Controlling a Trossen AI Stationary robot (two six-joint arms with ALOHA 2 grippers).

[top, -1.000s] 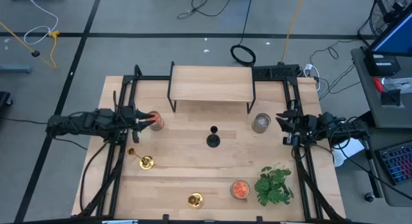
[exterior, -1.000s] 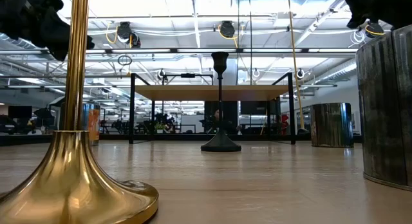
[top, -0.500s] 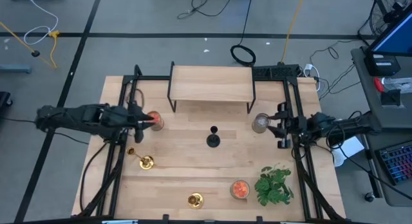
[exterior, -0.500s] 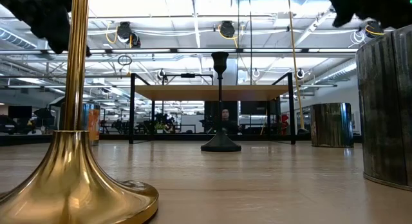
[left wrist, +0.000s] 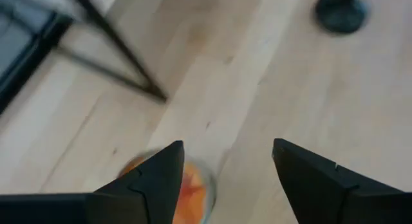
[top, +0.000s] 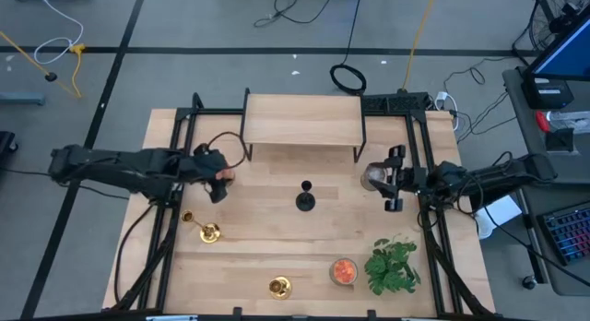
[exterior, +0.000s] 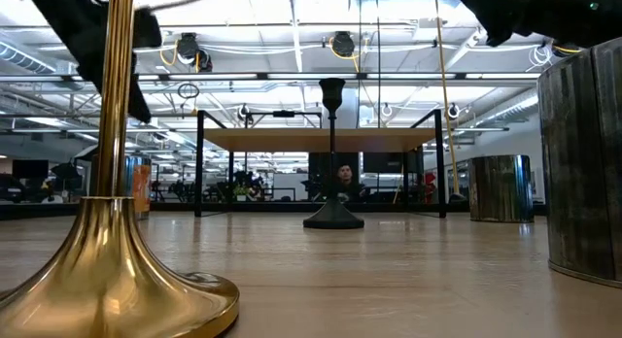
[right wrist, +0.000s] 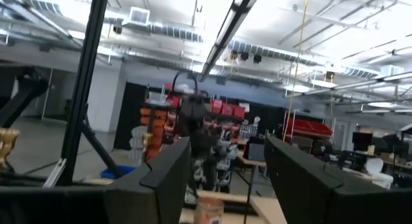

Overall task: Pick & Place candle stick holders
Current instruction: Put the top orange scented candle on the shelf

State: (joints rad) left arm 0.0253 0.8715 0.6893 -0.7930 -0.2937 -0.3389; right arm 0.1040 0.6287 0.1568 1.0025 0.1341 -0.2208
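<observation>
From above, the left tool (top: 218,173) hangs over an orange-filled jar (top: 224,176) at the counter's (top: 277,247) left side. The black holder (top: 305,198) stands mid-counter, well apart to its right. One gold holder (top: 208,231) stands near that tool; the other gold holder (top: 279,286) sits at the front edge. The right tool (top: 391,178) is beside a greyish jar (top: 372,176).

At counter level, a gold holder (exterior: 112,270) looms close and the black holder (exterior: 332,187) stands farther back.

The left wrist view shows fingers (left wrist: 151,179) spread wide over the jar (left wrist: 193,188).

The right wrist view shows parted fingers (right wrist: 168,172), gripping nothing.
</observation>
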